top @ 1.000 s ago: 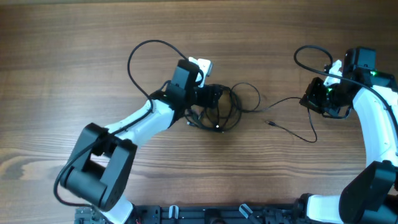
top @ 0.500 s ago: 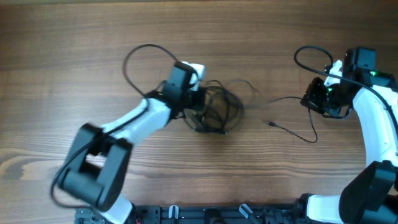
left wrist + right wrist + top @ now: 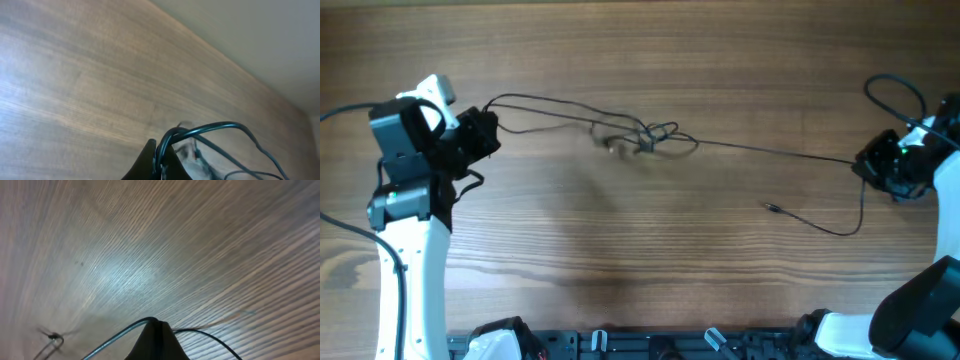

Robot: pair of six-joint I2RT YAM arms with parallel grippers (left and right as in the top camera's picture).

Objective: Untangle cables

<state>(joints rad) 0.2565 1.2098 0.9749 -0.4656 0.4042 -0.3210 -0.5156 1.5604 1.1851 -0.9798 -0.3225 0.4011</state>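
The cables point(image 3: 750, 148) are thin black cords stretched almost taut across the table between my two grippers. A small knot point(image 3: 645, 136) of loops sits left of the middle. My left gripper point(image 3: 485, 133) at the far left is shut on the cables; in the left wrist view its fingertips point(image 3: 150, 150) pinch looping strands of cable point(image 3: 210, 128). At the far right, my right gripper point(image 3: 868, 166) is shut on one cable, and the right wrist view shows that cable point(image 3: 112, 338) leaving the closed gripper point(image 3: 157, 326). A loose end with a small plug point(image 3: 772, 208) lies on the wood.
The wooden table point(image 3: 620, 250) carries nothing else. Thicker black arm wires point(image 3: 345, 112) loop above the right arm point(image 3: 895, 92) and lead off from the left arm. The arm bases stand along the near edge.
The left gripper shut on the bundle and swung far to the left, dragging it out into a long line with a small knot. The right gripper moved a little right with its cable.
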